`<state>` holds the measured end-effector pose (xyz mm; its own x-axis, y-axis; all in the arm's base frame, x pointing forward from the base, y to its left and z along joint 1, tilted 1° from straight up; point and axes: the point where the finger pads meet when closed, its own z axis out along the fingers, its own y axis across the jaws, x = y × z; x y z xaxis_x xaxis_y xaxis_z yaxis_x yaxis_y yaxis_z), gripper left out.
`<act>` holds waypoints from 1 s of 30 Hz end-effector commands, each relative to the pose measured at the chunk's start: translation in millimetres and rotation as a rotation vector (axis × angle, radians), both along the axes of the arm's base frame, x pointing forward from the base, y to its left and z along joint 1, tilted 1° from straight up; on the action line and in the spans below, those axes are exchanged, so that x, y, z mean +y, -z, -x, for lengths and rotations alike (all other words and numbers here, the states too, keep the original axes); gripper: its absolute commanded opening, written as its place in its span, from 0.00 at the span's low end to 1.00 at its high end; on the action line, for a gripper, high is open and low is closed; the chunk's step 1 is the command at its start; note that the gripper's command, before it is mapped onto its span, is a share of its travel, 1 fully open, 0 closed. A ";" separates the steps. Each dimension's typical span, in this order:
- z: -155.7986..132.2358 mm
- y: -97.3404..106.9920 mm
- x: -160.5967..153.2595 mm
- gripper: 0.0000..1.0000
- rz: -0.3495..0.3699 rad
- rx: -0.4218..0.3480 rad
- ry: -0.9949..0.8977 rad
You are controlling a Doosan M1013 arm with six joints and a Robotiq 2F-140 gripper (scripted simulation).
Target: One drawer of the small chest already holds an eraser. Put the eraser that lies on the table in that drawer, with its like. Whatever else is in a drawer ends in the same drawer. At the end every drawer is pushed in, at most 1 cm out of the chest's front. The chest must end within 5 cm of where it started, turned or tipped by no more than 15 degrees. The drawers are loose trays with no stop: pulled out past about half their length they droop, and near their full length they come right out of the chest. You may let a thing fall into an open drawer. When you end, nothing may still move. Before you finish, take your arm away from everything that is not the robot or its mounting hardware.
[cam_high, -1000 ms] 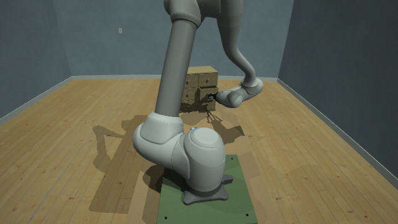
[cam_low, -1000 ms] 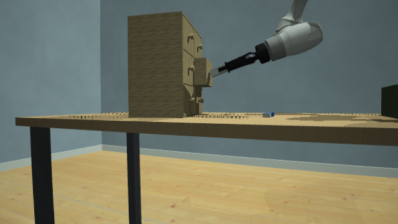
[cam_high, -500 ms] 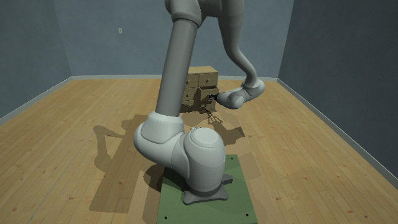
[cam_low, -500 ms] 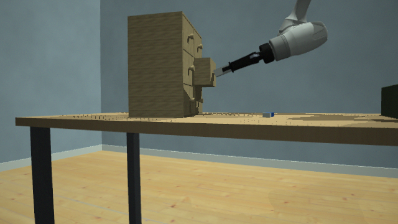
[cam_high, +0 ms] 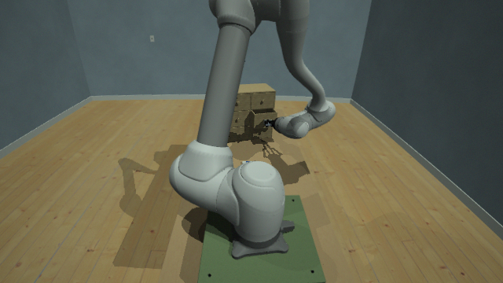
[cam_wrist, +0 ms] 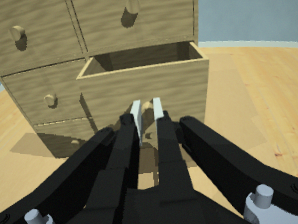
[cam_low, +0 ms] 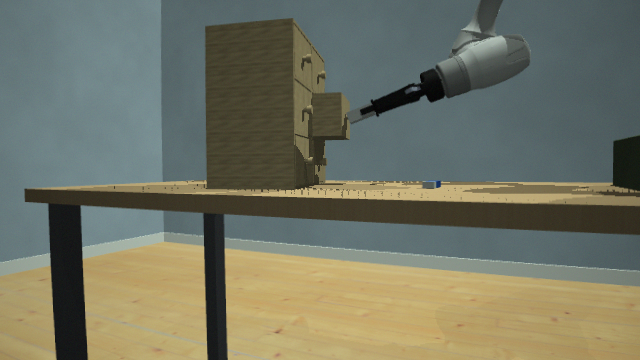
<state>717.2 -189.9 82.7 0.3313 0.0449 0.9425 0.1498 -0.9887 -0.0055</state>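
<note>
Exterior view: the claw (cam_high: 269, 123) (cam_low: 351, 118) (cam_wrist: 148, 109), clenched on the knob (cam_wrist: 147, 106), blocks the open drawer's (cam_low: 328, 116) (cam_wrist: 175, 82) front; eraser (cam_low: 431, 184) well apart.

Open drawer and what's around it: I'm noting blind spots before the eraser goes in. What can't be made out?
- Floor of the open drawer, wrist view: behind its front panel.
- Contents of the closed drawers, all views: behind their fronts.
- Left part of the chest, top view: behind the upper arm.
- Dark block, exterior view: cut by the right edge.

white-grey rounded arm (cam_high: 257, 204) (cam_low: 492, 62) | black hand (cam_high: 270, 123) (cam_low: 354, 117) (cam_wrist: 148, 109) | pale fingertips (cam_low: 357, 115)
</note>
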 end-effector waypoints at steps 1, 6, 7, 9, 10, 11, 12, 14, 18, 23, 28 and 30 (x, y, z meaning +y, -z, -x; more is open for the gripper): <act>0.5 -0.1 -0.1 0.08 0.000 0.000 0.000; 0.9 -0.1 -0.2 0.08 0.000 0.000 0.000; 0.9 -0.1 -0.2 0.08 0.000 0.000 0.000; 0.9 -0.1 -0.2 0.08 0.000 0.000 0.000; 0.9 -0.1 -0.2 0.08 0.000 0.000 0.000; 0.9 -0.1 -0.2 0.08 0.000 0.000 0.000; 0.9 -0.1 -0.2 0.08 0.000 0.000 0.000; 0.9 -0.1 -0.2 0.08 0.000 0.000 0.000; 0.9 -0.1 -0.2 0.08 0.000 0.000 0.000; 0.9 -0.1 -0.2 0.13 0.000 0.000 0.000; 0.9 -0.1 -0.2 0.18 0.000 0.000 0.000; 0.9 -0.1 -0.2 0.20 0.000 0.000 0.000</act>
